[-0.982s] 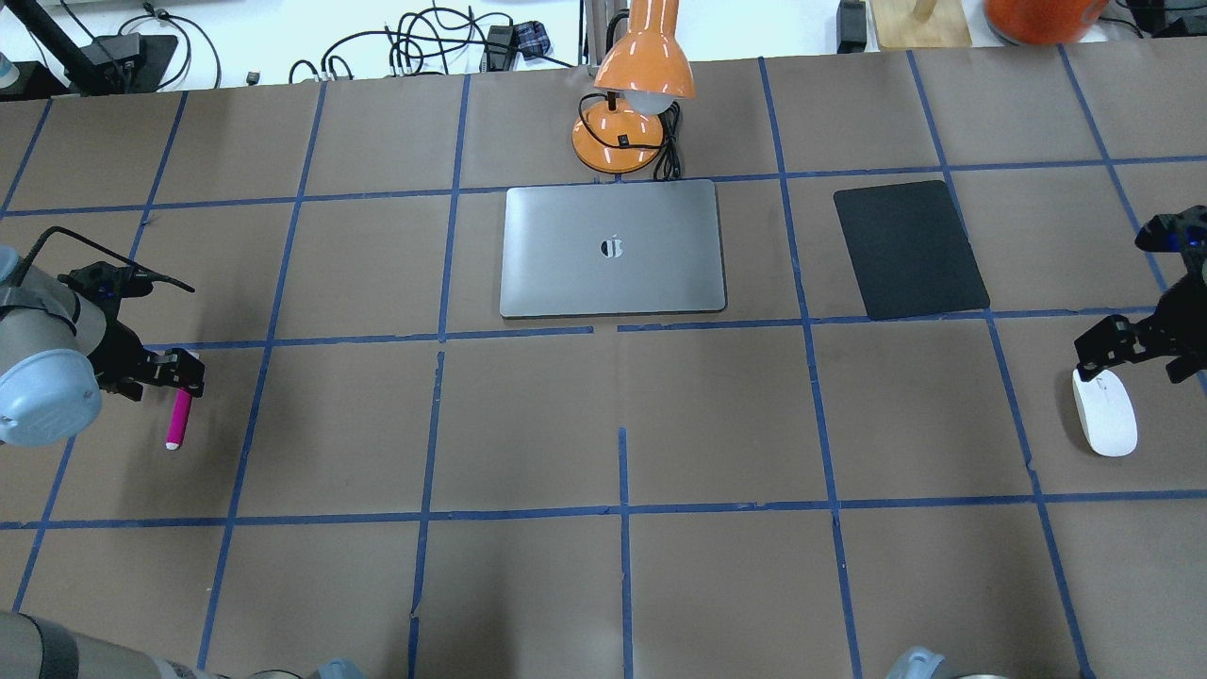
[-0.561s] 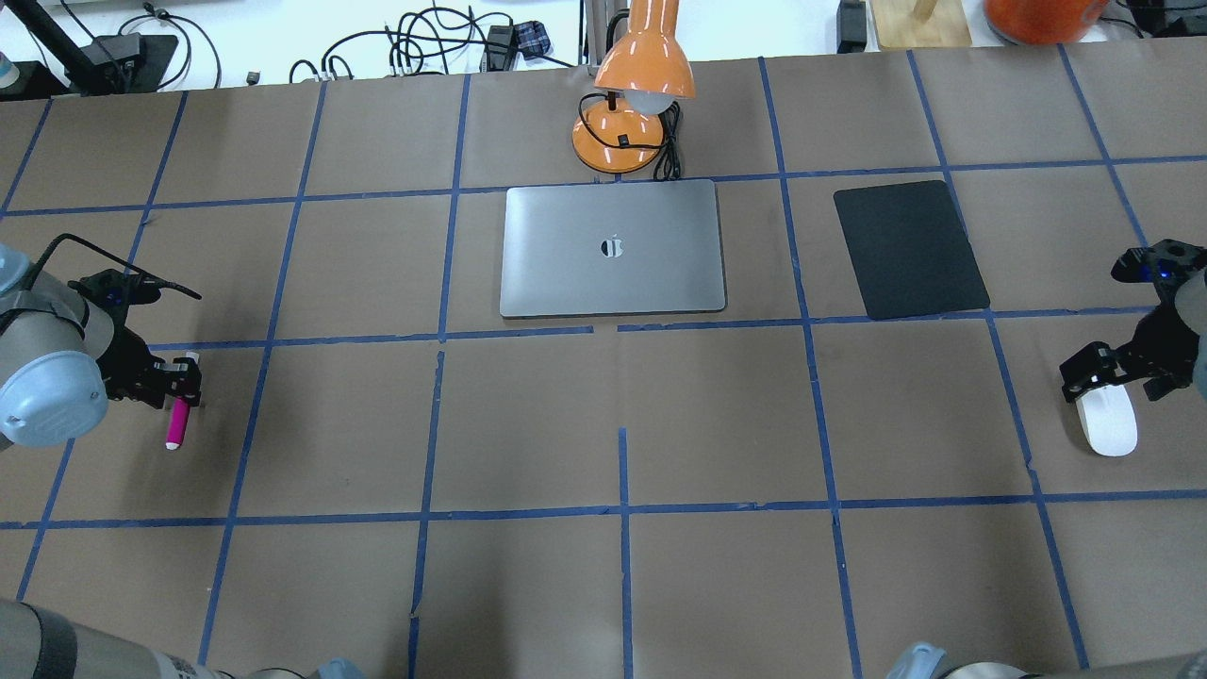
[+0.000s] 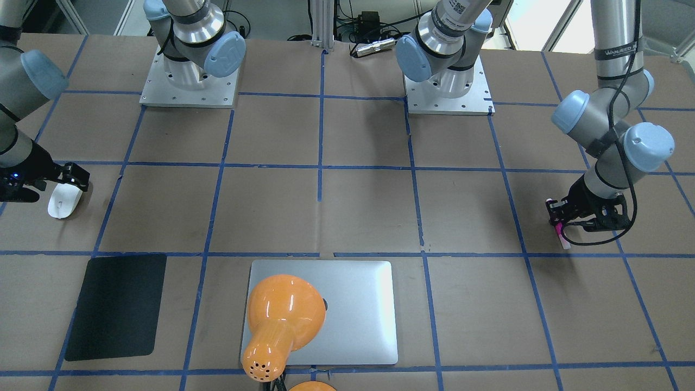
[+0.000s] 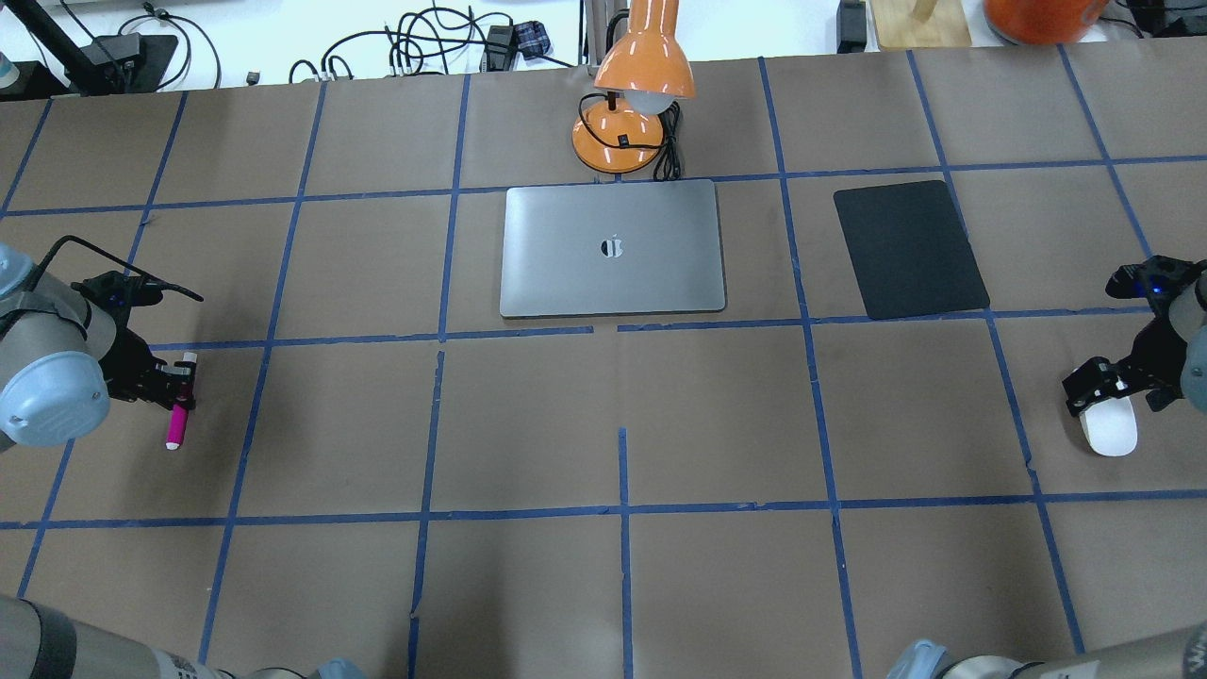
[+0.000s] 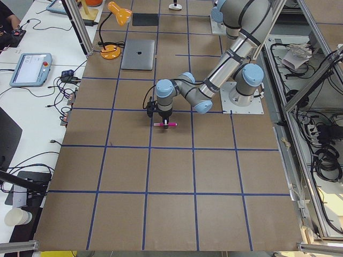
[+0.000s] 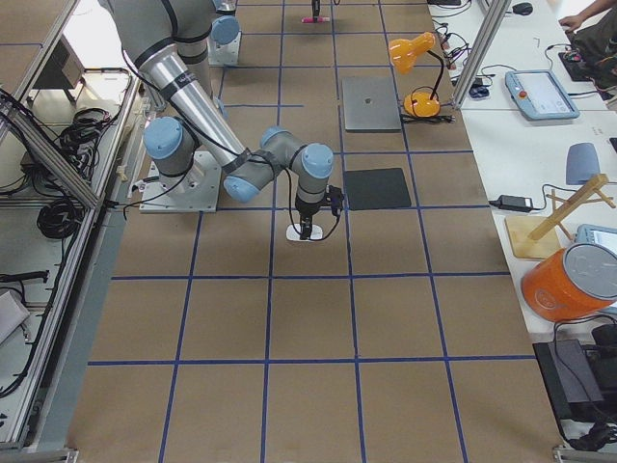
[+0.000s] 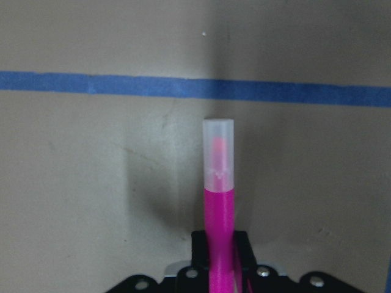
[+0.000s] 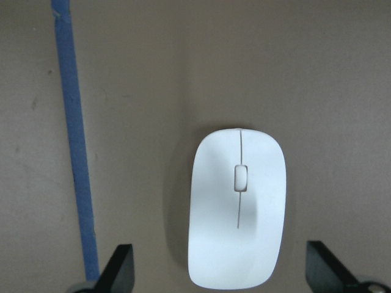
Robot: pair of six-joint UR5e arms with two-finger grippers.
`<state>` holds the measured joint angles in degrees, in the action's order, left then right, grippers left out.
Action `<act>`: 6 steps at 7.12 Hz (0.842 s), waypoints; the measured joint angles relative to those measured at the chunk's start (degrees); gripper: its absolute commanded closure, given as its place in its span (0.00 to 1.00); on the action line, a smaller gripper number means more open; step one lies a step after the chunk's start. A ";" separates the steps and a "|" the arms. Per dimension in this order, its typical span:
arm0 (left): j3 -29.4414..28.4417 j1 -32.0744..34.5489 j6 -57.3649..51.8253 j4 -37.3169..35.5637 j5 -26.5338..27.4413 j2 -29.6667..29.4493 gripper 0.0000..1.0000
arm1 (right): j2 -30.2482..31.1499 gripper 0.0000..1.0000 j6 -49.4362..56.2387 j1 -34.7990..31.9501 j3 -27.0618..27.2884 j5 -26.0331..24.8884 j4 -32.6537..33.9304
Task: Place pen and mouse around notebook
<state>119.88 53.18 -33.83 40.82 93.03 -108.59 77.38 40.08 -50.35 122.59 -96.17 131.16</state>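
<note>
The magenta pen [image 4: 176, 424] lies on the brown table at the far left, its pale capped end [image 7: 218, 152] pointing away from the wrist camera. My left gripper [image 4: 179, 385] is down over its middle, shut on the pen. At the far right lies the white mouse [image 4: 1109, 432]. My right gripper [image 4: 1103, 391] hangs open over it, and its fingers [image 8: 119, 268] stand apart on either side of the mouse [image 8: 238, 213] without touching. The silver notebook [image 4: 613, 248] lies closed at the centre back, far from both.
An orange desk lamp [image 4: 632, 104] stands just behind the notebook and leans over it in the front-facing view [image 3: 282, 320]. A black mat [image 4: 910, 250] lies to the right of the notebook. Blue tape lines grid the table.
My left gripper sank onto the pen and its fingers narrowed around it. My right gripper moved down and over the mouse. Pen and mouse have not shifted.
</note>
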 measured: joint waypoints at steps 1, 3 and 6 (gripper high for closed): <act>0.02 0.19 0.17 0.52 0.02 0.44 1.00 | -1.24 0.00 0.47 0.68 -0.15 0.07 0.40; -0.38 3.27 12.17 5.26 -0.95 3.38 1.00 | -3.12 0.37 0.82 1.36 -0.28 0.43 2.09; -1.06 23.10 57.65 10.87 -3.16 7.85 1.00 | -3.10 0.78 0.70 1.33 -0.60 0.66 2.38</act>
<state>118.81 76.29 23.83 51.69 89.87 -100.74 74.28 40.78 -49.02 121.99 -95.51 133.54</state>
